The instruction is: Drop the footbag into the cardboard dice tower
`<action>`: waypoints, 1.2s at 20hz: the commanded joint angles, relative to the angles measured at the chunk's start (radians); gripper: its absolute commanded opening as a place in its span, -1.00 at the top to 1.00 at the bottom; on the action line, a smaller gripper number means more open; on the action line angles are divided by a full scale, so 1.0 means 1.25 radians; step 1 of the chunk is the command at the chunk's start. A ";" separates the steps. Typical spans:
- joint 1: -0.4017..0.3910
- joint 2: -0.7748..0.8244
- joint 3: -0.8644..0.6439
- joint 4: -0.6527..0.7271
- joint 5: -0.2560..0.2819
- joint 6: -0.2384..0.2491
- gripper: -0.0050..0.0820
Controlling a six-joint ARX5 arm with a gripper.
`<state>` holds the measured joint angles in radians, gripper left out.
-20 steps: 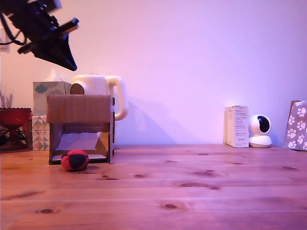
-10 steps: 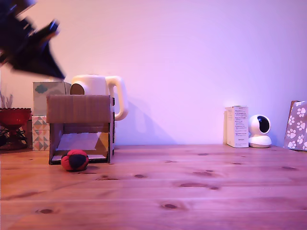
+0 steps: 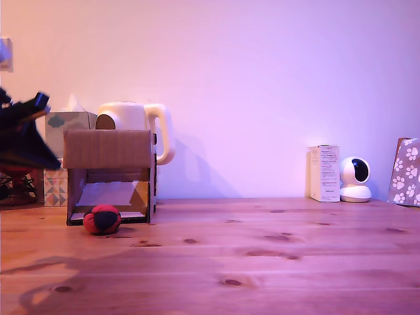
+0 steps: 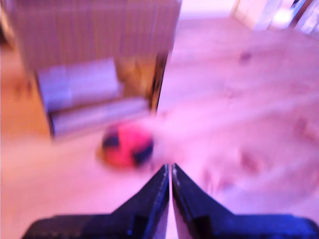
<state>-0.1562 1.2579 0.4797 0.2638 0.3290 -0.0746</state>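
The red and black footbag (image 3: 102, 219) lies on the wooden table, just in front of the cardboard dice tower (image 3: 108, 149) at its lower opening, where a pale ramp shows. My gripper (image 3: 52, 163) hangs at the exterior view's left edge, left of the tower and above the table. The wrist view is blurred. In it the gripper (image 4: 168, 168) is shut with nothing between its fingers, its tips just short of the footbag (image 4: 127, 146), with the tower (image 4: 94, 35) behind.
A cream kettle (image 3: 134, 118) and patterned tissue boxes (image 3: 65, 125) stand behind the tower. At the exterior view's right stand a white box (image 3: 325, 172), a small white camera (image 3: 355, 179) and a paw-print bag (image 3: 407, 172). The bare wooden table (image 3: 262, 256) stretches across the front.
My gripper has dropped from high at the upper left down to the tower's height at the exterior view's left edge. The footbag has not moved.
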 commanded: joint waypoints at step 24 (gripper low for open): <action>-0.008 0.266 0.000 0.262 -0.005 0.005 -0.90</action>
<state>-0.1612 1.5787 0.4797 0.5762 0.3229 -0.0734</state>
